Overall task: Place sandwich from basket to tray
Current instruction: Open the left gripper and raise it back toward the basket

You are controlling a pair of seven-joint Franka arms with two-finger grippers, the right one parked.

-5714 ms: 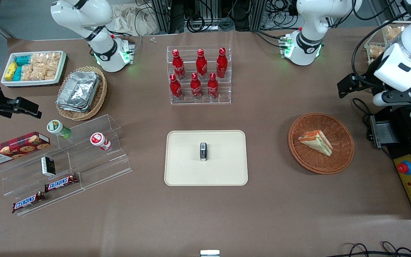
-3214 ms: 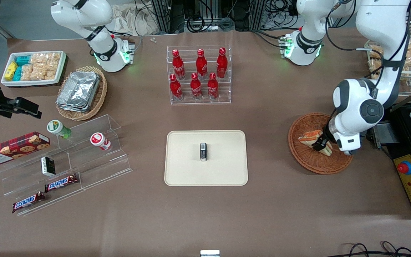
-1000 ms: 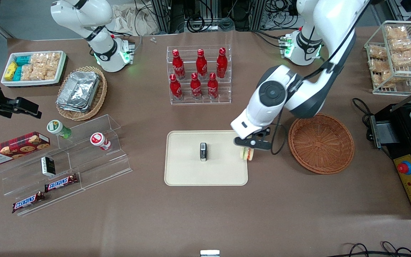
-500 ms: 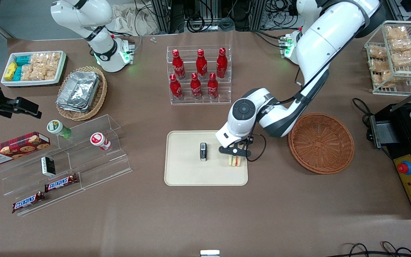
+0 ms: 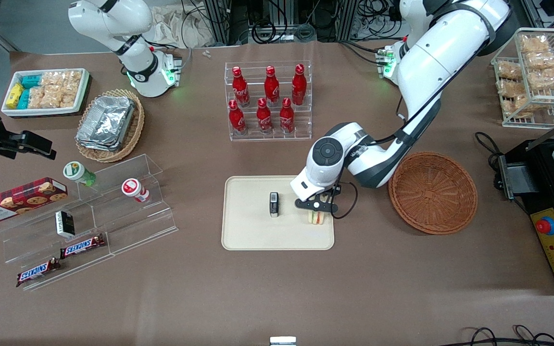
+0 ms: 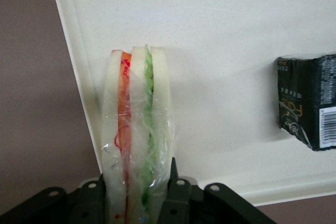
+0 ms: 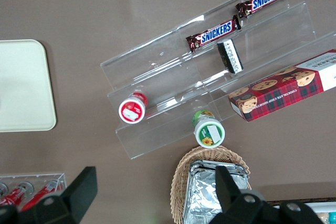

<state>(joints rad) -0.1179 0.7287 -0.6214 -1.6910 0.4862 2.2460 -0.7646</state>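
White-bread sandwich (image 6: 136, 135) with orange and green layers in black pincer (image 6: 135, 195) over cream tray (image 5: 248, 230).

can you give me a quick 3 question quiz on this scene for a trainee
1. True or false: the sandwich lies flat in the basket.
2. What is the end effector shut on?
A. a cola bottle
B. the sandwich
C. a chocolate bar
3. Fill in: on the tray, beside the sandwich, stands a small dark ____.

Key
1. False. The basket holds nothing; the sandwich is gripped upright over the tray's edge nearest the basket.
2. B.
3. Packet.
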